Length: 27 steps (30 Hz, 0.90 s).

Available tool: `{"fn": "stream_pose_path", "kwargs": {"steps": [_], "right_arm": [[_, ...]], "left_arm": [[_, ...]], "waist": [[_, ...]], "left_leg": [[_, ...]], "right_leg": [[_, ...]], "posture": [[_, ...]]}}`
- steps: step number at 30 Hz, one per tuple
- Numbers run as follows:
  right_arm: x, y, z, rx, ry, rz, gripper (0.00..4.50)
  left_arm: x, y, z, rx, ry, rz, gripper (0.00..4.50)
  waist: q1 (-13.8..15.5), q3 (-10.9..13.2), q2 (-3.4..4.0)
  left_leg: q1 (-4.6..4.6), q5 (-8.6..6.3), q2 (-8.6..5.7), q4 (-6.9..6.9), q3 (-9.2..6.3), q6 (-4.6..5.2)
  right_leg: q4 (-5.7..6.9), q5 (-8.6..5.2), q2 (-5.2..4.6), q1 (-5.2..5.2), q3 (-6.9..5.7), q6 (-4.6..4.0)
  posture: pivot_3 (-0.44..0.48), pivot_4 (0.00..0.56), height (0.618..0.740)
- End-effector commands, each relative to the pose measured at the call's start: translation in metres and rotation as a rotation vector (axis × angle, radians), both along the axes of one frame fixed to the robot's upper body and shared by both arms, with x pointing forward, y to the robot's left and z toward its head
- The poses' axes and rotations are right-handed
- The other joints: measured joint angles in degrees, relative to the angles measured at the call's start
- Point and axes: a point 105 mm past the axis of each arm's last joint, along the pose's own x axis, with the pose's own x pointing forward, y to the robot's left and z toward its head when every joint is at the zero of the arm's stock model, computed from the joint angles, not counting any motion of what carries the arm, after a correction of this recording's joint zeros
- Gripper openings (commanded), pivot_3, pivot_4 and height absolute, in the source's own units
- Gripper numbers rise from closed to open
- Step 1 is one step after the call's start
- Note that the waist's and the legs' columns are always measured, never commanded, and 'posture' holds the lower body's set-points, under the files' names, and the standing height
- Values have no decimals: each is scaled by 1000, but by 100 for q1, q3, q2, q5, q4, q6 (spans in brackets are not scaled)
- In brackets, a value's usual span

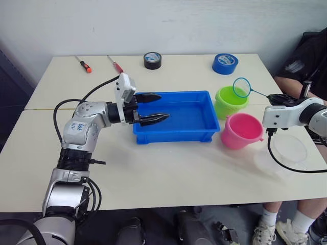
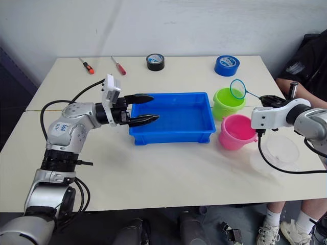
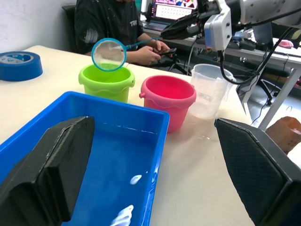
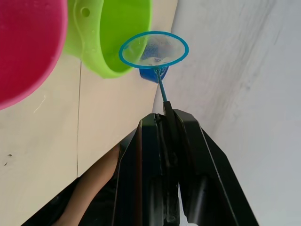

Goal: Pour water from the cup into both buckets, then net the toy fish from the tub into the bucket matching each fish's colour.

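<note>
The right gripper [image 4: 165, 123] is closed on the thin handle of the net [image 1: 241, 87], whose hoop hangs above the green bucket [image 1: 230, 102]. The net looks very light and a little springy, so the grasp near the handle end seems right. The left gripper [image 1: 153, 107] is wide open and empty over the blue tub [image 1: 202, 133].

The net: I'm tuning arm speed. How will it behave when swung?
The net looks light: thin hoop, fine mesh. Its slim handle, pinched at the far end by the right gripper, may wobble or twist. The mesh probably sags when loaded.
</note>
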Motion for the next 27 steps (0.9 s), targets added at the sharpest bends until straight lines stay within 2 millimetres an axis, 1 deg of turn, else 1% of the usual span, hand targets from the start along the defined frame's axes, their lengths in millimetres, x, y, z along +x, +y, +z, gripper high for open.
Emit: {"fn": "stream_pose_path", "kwargs": {"steps": [1,2,4,6,8,10,12,15,17,22,27], "right_arm": [[-2,24,31,492,6,75,0],[-4,38,27,563,69,132,0],[-10,61,21,642,169,207,0],[-16,94,10,750,307,285,0],[-18,120,0,809,398,339,0],[-16,138,-9,825,455,366,0],[-14,152,-17,819,505,385,0],[-8,168,-29,805,559,399,0],[-1,174,-38,774,577,399,0],[19,174,-54,665,570,357,0],[26,185,-62,677,594,374,0]], "left_arm": [[3,22,0,33,-27,71,4477],[3,28,-4,45,-21,87,4477],[1,36,-10,67,-8,104,4477],[-3,50,-22,109,14,131,4477],[-7,67,-32,154,29,170,4477],[-13,82,-36,176,48,202,4477],[-19,93,-39,192,66,218,4477],[-26,105,-41,214,79,246,4477],[-30,110,-41,219,78,269,4477],[-32,112,-37,207,59,310,4477],[-34,112,-35,201,51,328,4477]], "waist": [[-28,0,-1],[-28,0,-1],[6,1,0],[16,1,1],[13,0,0],[4,0,0],[14,0,-1],[27,0,-1],[34,-1,-3],[23,-2,-5],[-28,-2,-4]], "left_leg": [[5,0,3,2,3,-1],[8,1,3,1,7,-3],[11,4,7,1,-1,-8],[10,4,8,0,-4,-8],[5,4,8,2,-5,-8],[5,2,11,4,-5,-7],[3,2,9,4,-6,-6],[-5,-2,5,5,-10,0],[-6,-4,3,5,-9,3],[-8,-6,-2,4,-11,7],[-9,-5,1,2,-10,5]], "right_leg": [[1,0,4,4,-1,0],[7,0,7,5,-4,0],[14,0,7,4,-5,0],[15,0,4,3,-6,-1],[14,0,0,-1,-7,-1],[14,0,-1,0,-7,-2],[21,-1,-4,-4,-9,-5],[21,-2,-11,-12,-16,-8],[14,-2,-15,-10,-16,-8],[12,-2,-18,-11,-19,-8],[15,-2,-12,-14,-18,-8]], "posture": [[0,150,740],[0,150,740],[0,150,740],[0,150,740],[0,150,740],[0,150,740],[0,150,740],[0,150,740],[0,150,740],[0,150,740],[0,150,740]]}}
